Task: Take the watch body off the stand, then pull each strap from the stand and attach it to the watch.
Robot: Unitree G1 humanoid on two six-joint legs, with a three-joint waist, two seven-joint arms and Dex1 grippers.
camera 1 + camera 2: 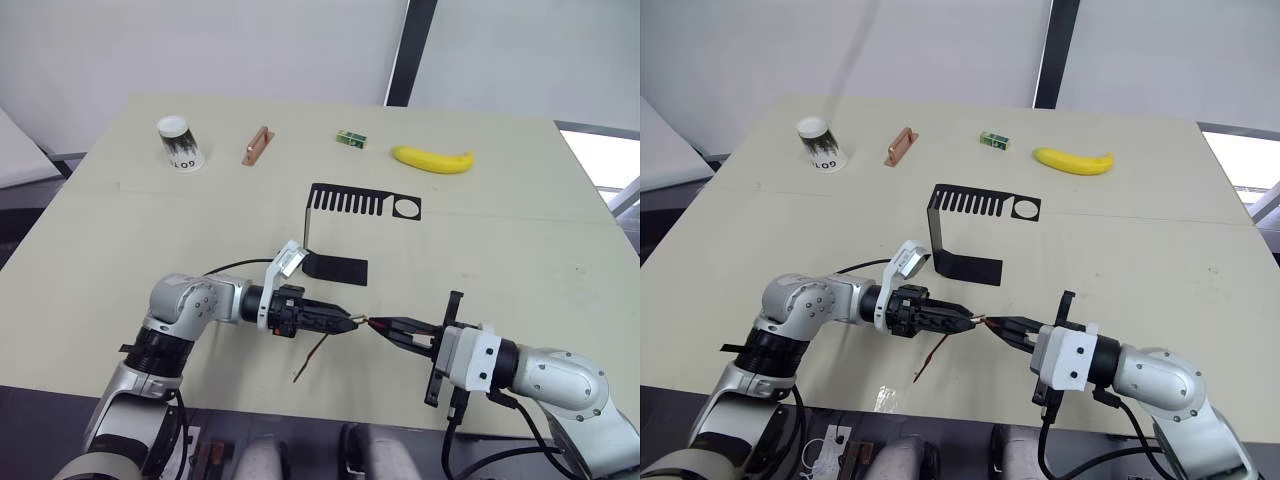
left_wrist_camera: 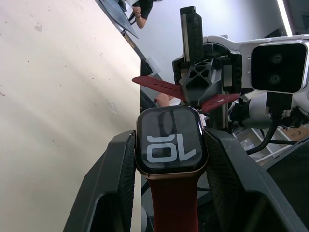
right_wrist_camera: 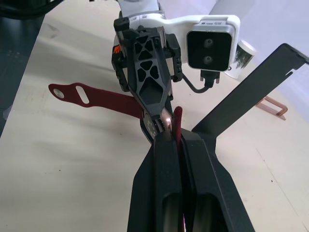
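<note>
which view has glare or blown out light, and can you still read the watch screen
Left eye view: window strip at the right edge is blown out; soft shadow under the black sheet-metal stand. Left wrist view: small square dark watch body is sharp, light digits readable, a faint reflection on its glass; ceiling light glares.

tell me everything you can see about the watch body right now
The watch body is a small square case with rounded corners, a copper-toned metal-looking rim and a glossy black screen showing light digits. It is off the stand, held above the table between the left claw's two black fingers, which press its sides. One dark-red strap is already attached to one end. At the opposite end, the right claw holds the second strap up against the case.
</note>
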